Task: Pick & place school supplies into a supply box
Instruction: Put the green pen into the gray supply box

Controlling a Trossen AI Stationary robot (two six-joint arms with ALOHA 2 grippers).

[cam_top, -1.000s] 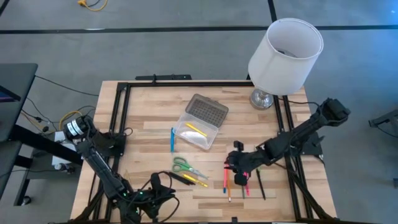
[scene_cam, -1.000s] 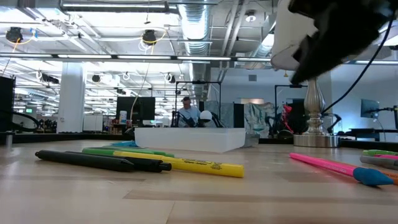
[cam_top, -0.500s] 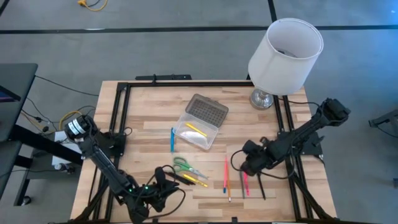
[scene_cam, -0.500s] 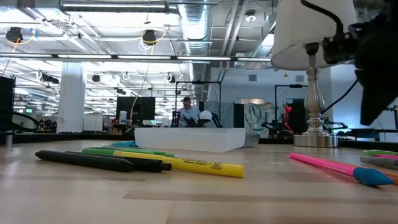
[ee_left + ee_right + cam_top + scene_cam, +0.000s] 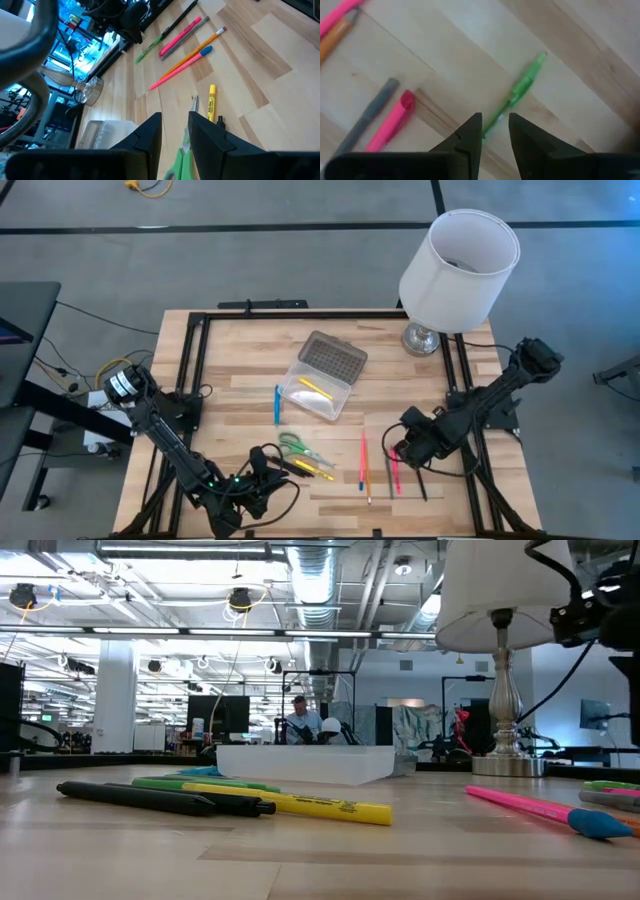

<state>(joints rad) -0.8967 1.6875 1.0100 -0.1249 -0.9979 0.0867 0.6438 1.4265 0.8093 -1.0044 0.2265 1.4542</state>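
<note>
Right pincer (image 5: 494, 131) is hanging just over a green pen (image 5: 518, 90) near the pink marker (image 5: 389, 123), fingers narrowly apart and holding nothing. Left pincer (image 5: 174, 130) is raised at the front of the surface (image 5: 230, 395) by the green scissors (image 5: 297, 447), also with a narrow gap, empty. Box (image 5: 322, 379) is lying open mid-surface with a yellow pen (image 5: 313, 389) inside, blue pen (image 5: 277, 403) just beside it.
</note>
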